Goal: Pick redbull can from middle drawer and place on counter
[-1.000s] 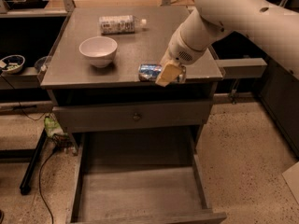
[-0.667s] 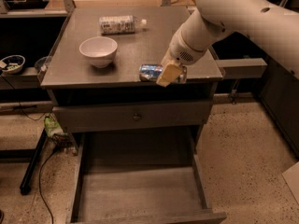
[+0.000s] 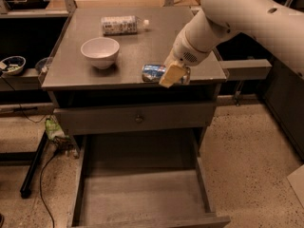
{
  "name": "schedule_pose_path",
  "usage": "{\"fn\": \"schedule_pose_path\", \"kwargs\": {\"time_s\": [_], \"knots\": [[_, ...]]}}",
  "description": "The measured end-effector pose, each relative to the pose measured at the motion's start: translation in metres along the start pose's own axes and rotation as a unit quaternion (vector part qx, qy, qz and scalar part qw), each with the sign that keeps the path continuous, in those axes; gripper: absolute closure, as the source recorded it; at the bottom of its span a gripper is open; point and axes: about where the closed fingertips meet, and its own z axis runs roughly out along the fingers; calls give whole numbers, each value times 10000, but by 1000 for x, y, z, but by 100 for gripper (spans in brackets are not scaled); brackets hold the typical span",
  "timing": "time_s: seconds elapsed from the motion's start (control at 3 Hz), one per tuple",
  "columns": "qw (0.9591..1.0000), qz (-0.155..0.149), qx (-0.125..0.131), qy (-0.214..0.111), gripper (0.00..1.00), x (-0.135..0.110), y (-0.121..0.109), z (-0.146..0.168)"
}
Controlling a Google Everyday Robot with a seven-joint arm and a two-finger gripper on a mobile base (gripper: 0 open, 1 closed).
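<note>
— Where's the tool (image 3: 173,75) from where you stand?

— Low over the front edge of the surface (image 3: 156,42), towards its right corner, at the end of the white arm (image 3: 228,18); its tan front covers the middle of the redbull can (image 3: 152,71); whether it clamps the can or merely sits round it, I cannot tell.

— And the can itself?

— On its side on the surface, just back from the front lip; its blue and silver left part and its right end show; the middle is behind the tool.

— Room around it?

— Open grey to the left as far as the white bowl (image 3: 100,52), which stands well apart; a plastic bottle (image 3: 120,25) lies on its side near the back edge; the arm fills the right side and is cut off at the top right.

— The drawers?

— The upper drawer front (image 3: 137,118), with its knob, is shut; below it the middle drawer (image 3: 142,194) stands wide open, showing only its grey bottom; its front edge is cut off at the bottom; the bowl shows its white inside and outer side.
</note>
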Motion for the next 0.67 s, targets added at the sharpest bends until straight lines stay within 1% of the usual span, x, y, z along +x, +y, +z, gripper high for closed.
{"fn": "schedule_pose_path", "kwargs": {"time_s": [0.33,0.67], "knots": [[9999,117,-39,24,100,8,-26,18],[9989,337,-289,120,100,24,-91,61]]}}
